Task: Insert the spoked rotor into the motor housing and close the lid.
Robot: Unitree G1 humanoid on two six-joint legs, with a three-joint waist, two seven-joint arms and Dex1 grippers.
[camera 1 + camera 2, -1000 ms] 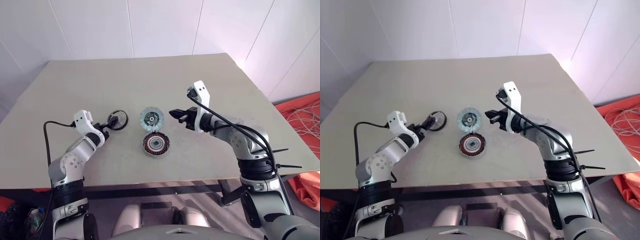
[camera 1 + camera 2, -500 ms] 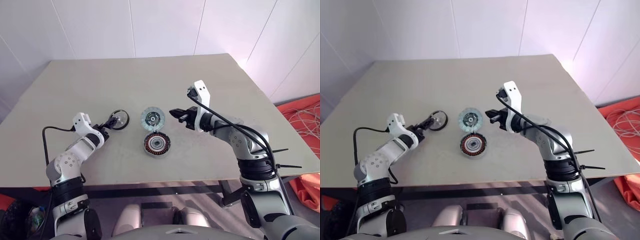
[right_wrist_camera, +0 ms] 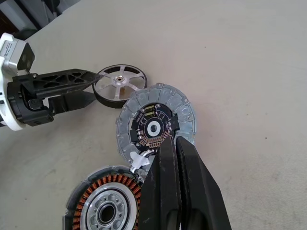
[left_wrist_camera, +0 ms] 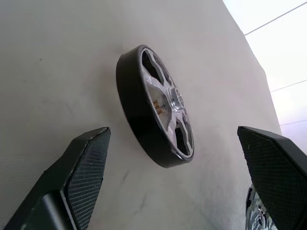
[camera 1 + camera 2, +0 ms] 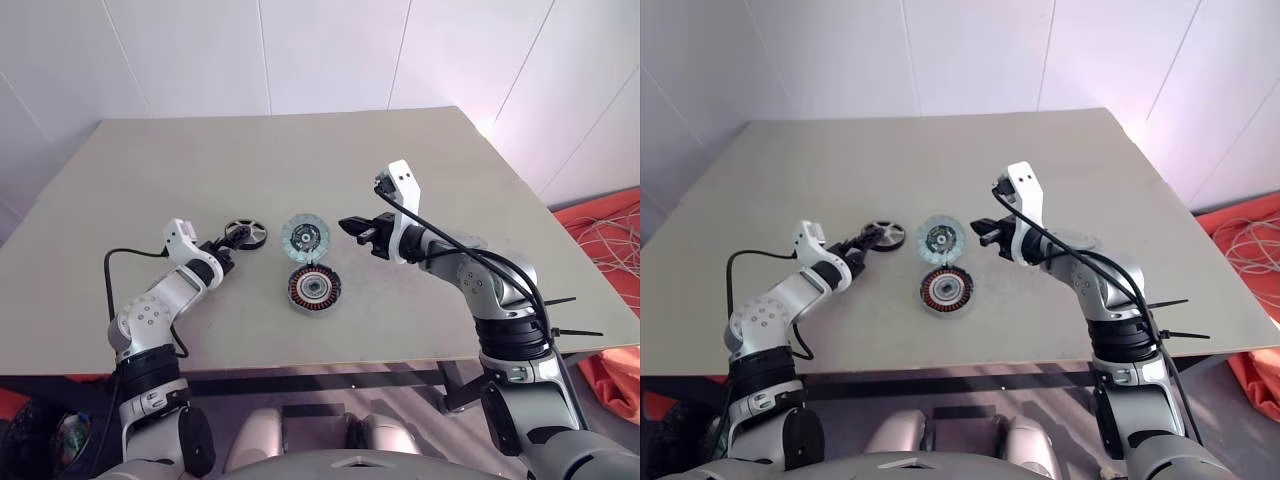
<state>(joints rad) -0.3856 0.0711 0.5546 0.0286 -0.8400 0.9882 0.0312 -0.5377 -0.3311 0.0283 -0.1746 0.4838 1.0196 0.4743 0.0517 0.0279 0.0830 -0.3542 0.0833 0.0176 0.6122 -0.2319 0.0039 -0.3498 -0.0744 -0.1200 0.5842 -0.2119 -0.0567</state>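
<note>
The spoked rotor, with a black rim and pale spokes, lies on the table left of the lid. The lid is a flat grey disc with a dark centre. The motor housing, with its ring of copper windings, sits just in front of the lid. My left gripper is open. Its fingers stand either side of the rotor's near edge, with a gap on each side. My right gripper is shut with nothing in it and hovers just right of the lid.
The beige table has open surface behind and to both sides of the three parts. Its front edge runs close below the housing. Orange cloth and loose cables lie on the floor beyond the table's right edge.
My left arm has swung right towards the rotor and its wrist has rolled. The rotor now sits slightly further right and looks flatter. The right arm, lid and housing have not moved.
</note>
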